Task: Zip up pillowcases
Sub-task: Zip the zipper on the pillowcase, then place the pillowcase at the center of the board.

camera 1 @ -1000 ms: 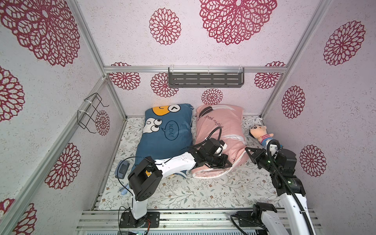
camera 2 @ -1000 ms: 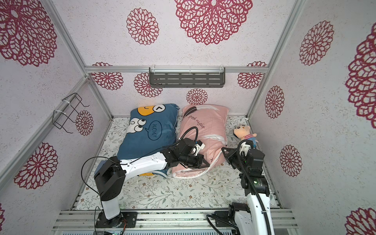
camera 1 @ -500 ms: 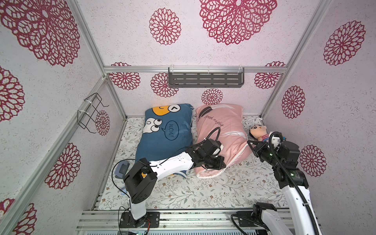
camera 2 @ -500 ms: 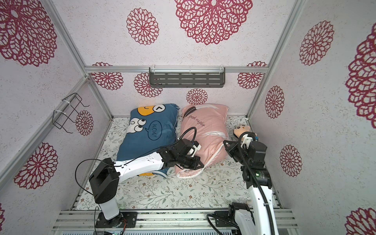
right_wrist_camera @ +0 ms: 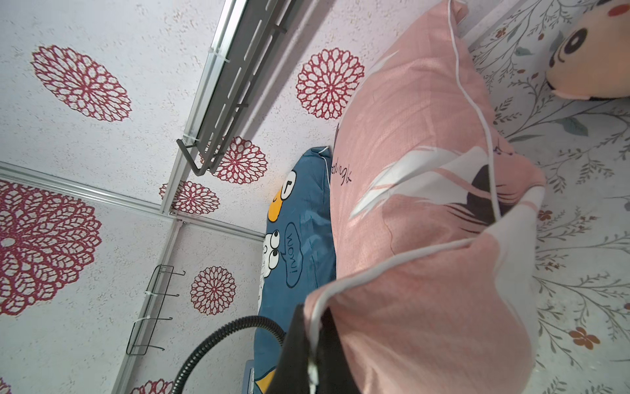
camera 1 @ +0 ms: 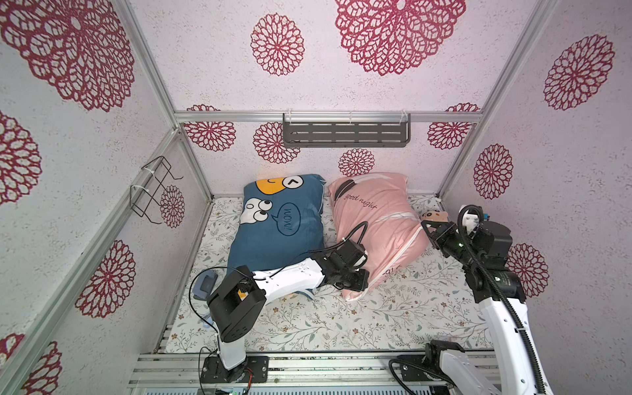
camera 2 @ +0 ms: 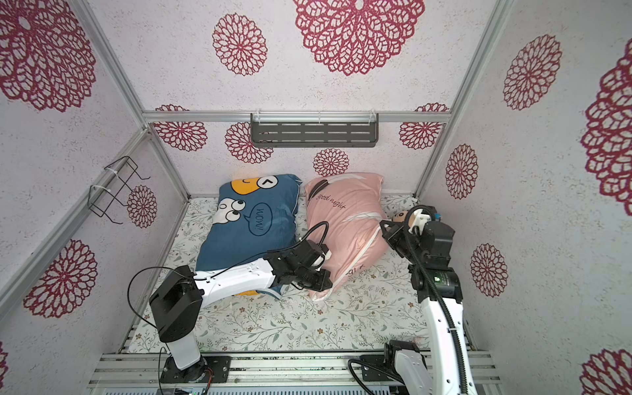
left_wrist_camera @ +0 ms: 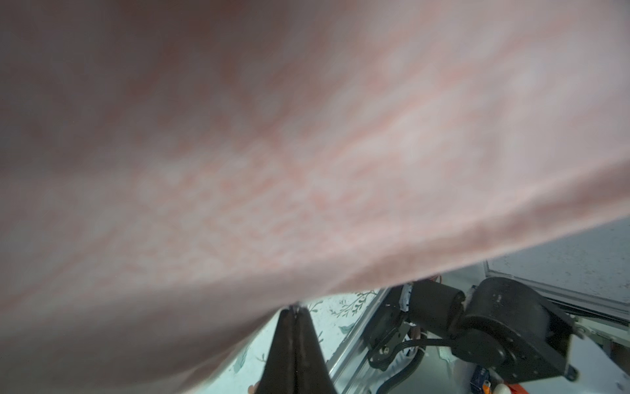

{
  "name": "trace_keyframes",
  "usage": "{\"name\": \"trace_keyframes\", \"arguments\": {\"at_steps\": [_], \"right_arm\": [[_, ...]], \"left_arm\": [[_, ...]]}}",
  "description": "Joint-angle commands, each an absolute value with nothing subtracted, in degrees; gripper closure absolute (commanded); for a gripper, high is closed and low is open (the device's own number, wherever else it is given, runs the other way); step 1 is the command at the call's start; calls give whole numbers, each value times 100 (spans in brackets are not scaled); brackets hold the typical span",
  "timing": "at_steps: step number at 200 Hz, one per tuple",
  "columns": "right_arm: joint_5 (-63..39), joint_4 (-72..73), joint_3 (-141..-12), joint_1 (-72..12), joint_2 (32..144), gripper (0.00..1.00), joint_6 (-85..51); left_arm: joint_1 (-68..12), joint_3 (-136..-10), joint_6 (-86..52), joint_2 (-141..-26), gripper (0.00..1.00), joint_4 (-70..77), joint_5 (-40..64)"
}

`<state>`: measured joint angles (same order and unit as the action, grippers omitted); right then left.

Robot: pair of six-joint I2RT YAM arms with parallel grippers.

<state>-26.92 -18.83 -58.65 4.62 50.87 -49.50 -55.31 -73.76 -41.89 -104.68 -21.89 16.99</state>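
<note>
Nearest the robot's bases, on the floral sheet (camera 1: 342, 318), the left gripper (camera 1: 357, 285) is reaching across to the near corner of the pink pillowcase (camera 1: 376, 219). Its fingers (left_wrist_camera: 289, 348) are pressing tight together, tips tucked at the fabric's edge in the left wrist view. Whether they are pinching the zipper pull or only cloth is not showing.

A little farther back, on the same case's right side, the right gripper (camera 1: 428, 228) is clamping narrow on the white-piped edge, which is running between its fingers (right_wrist_camera: 289, 348) in the right wrist view.

Judging by this, the pink case's zipper is the step in hand, one arm anchoring the seam while the other is working the slider. How much is closed is not visible. The next move is calling for a steady pull along the seam, with the far grip holding the cloth taut so it isn't bunching.

Beside it, the blue pillowcase (camera 1: 277, 232) is lying flat and untouched, and the plush doll (camera 1: 434, 215) is sitting just behind the right gripper.
</note>
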Motion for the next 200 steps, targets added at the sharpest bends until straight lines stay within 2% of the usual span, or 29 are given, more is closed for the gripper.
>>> {"name": "trace_keyframes", "arguments": {"at_steps": [1, 87, 168, 188, 193, 200], "right_arm": [[-2468, -1142, -6357, 490, 5116, 100, -4753], [-2376, -1248, -6588, 492, 5317, 100, -4650], [-2417, -1508, -6390, 492, 5245, 100, -4419], [-2438, -2156, -6493, 492, 5335, 100, -3877], [-2385, -2409, -6539, 492, 5354, 91, -3670], [-2289, -2801, -6601, 492, 5402, 69, -3382]], "left_arm": [[-5563, -7103, -3938, -10376, 100, -2600, 1587], [-5561, -6510, -3694, -10224, 100, -2794, 1381], [-5563, -6497, -3645, -9903, 100, -3081, 1197], [-5555, -6604, -3546, -9730, 100, -3129, 1043], [-5534, -6622, -3532, -9663, 100, -3129, 1024], [-5512, -6647, -3509, -9577, 100, -3129, 1005]]}}
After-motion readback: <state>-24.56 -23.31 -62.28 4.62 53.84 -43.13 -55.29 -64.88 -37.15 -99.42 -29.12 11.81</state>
